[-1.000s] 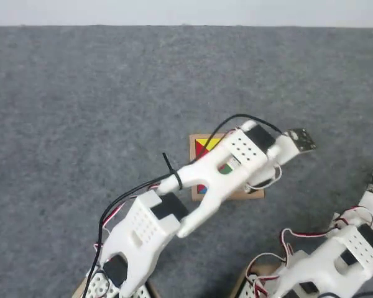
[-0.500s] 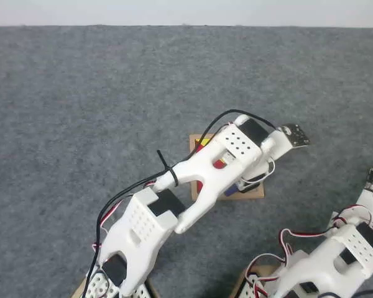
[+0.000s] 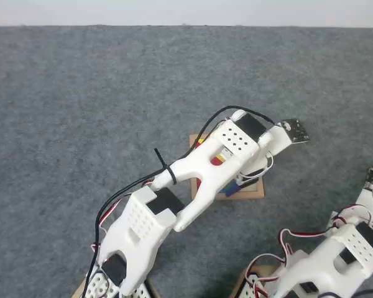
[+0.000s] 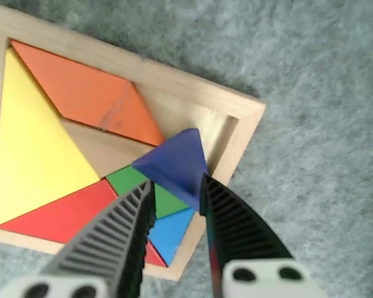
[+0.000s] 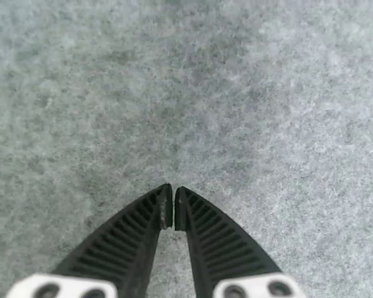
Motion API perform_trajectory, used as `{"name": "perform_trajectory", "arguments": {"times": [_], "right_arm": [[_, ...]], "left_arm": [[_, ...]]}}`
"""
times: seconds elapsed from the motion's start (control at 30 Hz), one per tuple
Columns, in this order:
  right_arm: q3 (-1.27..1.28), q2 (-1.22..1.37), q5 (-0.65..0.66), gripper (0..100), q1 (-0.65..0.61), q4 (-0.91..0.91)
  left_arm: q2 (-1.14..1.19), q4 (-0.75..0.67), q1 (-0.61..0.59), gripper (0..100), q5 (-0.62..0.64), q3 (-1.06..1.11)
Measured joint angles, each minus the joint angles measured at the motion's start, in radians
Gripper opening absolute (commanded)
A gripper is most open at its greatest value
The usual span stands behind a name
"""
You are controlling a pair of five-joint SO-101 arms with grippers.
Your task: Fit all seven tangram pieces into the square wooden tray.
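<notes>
Now, left gripper (image 4: 176,186): pinching the blue triangle (image 4: 174,158), slanted, above the bare gap at a corner of the tray (image 4: 174,85).
right gripper (image 5: 174,208): pressed together over the bare worktop (image 5: 174,74).
seated pieces: 5 colours visible.
risk: the slanted triangle may catch the orange piece (image 4: 93,99) or the rim and sit proud.
cause: letting go before it lies flat.

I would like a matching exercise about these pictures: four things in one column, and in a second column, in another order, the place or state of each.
1. dark blue triangle
2. yellow triangle
3. right gripper
4. wooden tray

A. shut, above bare carpet
B. lying flat in the tray
C. held by the left gripper
D. on the carpet, part of its floor uncovered

Pairs: 1-C, 2-B, 3-A, 4-D.
</notes>
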Motion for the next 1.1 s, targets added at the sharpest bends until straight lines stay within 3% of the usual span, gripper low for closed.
{"name": "perform_trajectory", "arguments": {"times": [0.57,0.77,1.1], "right_arm": [[0.000,0.000,0.000,1.9,-0.029,0.000],[0.000,0.000,0.000,1.9,-0.037,0.000],[0.000,0.000,0.002,1.9,-0.037,0.000]], "left_arm": [[0.000,-0.025,0.002,12,-0.009,-0.097],[0.000,-0.025,-0.063,12,-0.009,-0.137],[0.000,-0.028,-0.061,12,-0.003,0.028]]}}
